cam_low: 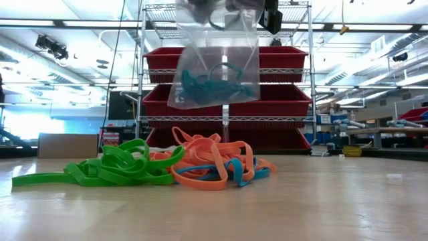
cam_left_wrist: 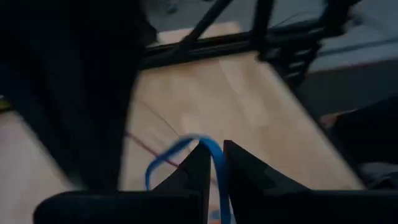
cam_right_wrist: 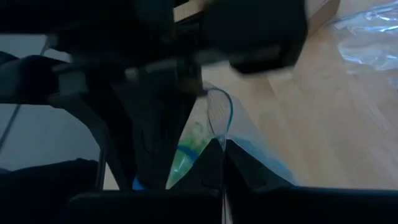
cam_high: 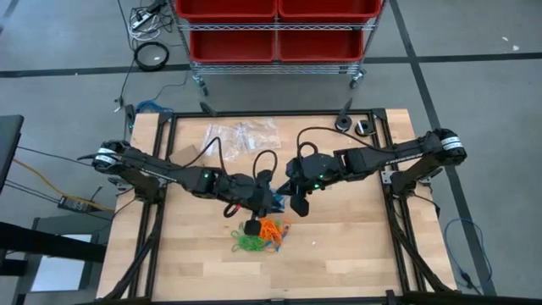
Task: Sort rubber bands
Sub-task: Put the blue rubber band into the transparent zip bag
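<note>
- The right gripper (cam_high: 298, 203) sits just past the table's centre toward 3 o'clock, clenched on the top edge of a clear bag (cam_low: 215, 63) that hangs above the table with blue bands (cam_low: 212, 86) already inside.
- The left gripper (cam_high: 264, 196) meets it from 9 o'clock at the bag's mouth. Its fingers (cam_left_wrist: 198, 167) stand slightly parted with one blue band (cam_left_wrist: 186, 152) looped between them; the band looks barely pinched, perhaps on the point of release.
- The unsorted rubber bands lie on the table at about 6 o'clock from the two grippers: a green clump (cam_low: 110, 171) beside an orange clump (cam_low: 210, 164), with a few blue loops (cam_low: 235, 171) tangled into the orange.
- Risk: the blue band could cling to a finger instead of dropping, and get dragged back out when the arm withdraws.
- Risk: if the bag's mouth is slack or folded, the band may fall outside it and land back on the pile directly below.
- Risk: the grippers are very close, so a small misjudged move could knock the bag loose and spill the bands in it.
- Risk: the remaining blue loops are knotted into orange ones, so a later pick may lift both colours together.
- Spare bags (cam_high: 241, 135) lie at 12 o'clock, close together.
</note>
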`<state>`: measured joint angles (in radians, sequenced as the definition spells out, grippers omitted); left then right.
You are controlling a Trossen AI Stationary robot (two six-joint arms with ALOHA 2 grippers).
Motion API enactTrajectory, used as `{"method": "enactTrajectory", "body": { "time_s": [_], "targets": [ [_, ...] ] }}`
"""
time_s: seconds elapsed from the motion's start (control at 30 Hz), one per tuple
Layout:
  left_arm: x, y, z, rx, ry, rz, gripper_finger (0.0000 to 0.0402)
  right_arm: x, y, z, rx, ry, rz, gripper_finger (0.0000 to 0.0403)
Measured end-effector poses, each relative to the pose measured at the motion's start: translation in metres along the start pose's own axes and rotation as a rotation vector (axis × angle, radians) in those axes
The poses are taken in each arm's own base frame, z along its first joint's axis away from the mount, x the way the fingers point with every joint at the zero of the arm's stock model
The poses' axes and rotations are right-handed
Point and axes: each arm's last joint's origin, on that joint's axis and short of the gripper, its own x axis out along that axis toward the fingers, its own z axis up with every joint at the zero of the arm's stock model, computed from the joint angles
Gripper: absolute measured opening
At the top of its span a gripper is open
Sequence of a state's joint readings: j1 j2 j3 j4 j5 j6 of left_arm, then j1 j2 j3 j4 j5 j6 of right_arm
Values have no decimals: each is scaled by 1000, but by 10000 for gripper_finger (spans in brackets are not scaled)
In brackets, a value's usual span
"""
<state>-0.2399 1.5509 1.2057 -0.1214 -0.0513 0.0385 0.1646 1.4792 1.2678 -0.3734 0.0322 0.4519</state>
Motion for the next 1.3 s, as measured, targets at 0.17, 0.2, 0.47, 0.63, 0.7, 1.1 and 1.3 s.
{"method": "enactTrajectory", "body": {
  "time_s": [0.17, 0.2, 0.47, 0.63, 0.7, 1.1, 1.3],
  "targets": [
    [-10, -8, 11, 57, 93, 48, 60, 0, -1, -2, 1, 22, -8, 0],
    [-12, -9, 13, 61, 104, 47, 61, 0, -1, -2, 1, 26, -10, 0],
    [-19, -25, 13, 108, 185, 114, 61, 0, -3, -4, 13, 51, -26, 0],
    [-22, -45, 12, 70, 188, 12, 61, -4, -13, -5, 26, 86, -67, 0],
    [-22, -56, 9, 39, 192, -87, 61, -8, -16, -2, 32, 77, -76, 0],
    [41, -93, -74, -158, 240, -240, 60, -65, -22, 18, 47, -101, -92, 0],
    [81, -100, -113, -199, 329, -230, 60, -77, -21, 19, 47, -132, -75, 0]
  ]
}}
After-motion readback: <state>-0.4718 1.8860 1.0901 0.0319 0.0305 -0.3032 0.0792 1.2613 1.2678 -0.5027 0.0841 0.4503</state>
